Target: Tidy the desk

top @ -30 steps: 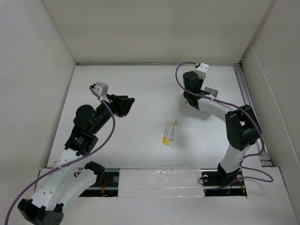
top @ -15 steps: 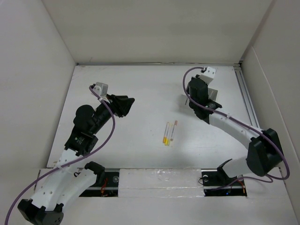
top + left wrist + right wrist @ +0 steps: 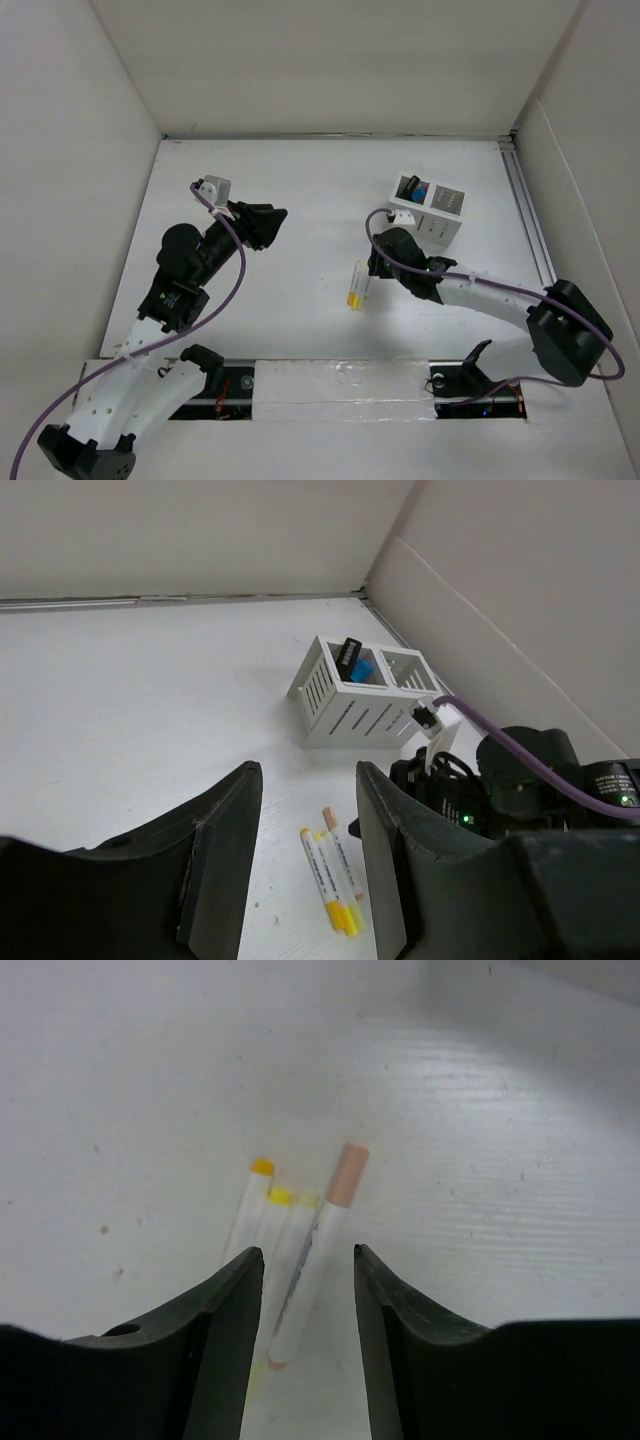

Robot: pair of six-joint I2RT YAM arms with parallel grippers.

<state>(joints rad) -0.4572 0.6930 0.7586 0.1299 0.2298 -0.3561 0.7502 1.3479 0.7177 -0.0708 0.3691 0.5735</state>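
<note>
White organizer box (image 3: 345,715) on desk (image 3: 150,690): black item (image 3: 347,656) & blue item (image 3: 364,671), same compt.

This is a robotics lab test cell. A large flat matte white tabletop (image 3: 300,180) is boxed in by plain white panels (image 3: 340,60), with a metal rail (image 3: 530,220) along its right edge. A black-and-white left robot arm (image 3: 185,265) and a matching right robot arm (image 3: 485,295), trailing purple cables (image 3: 238,262), are bolted at its near edge. A small white slotted organizer box (image 3: 428,208) and white markers with coloured caps (image 3: 357,285) serve as props.
</note>
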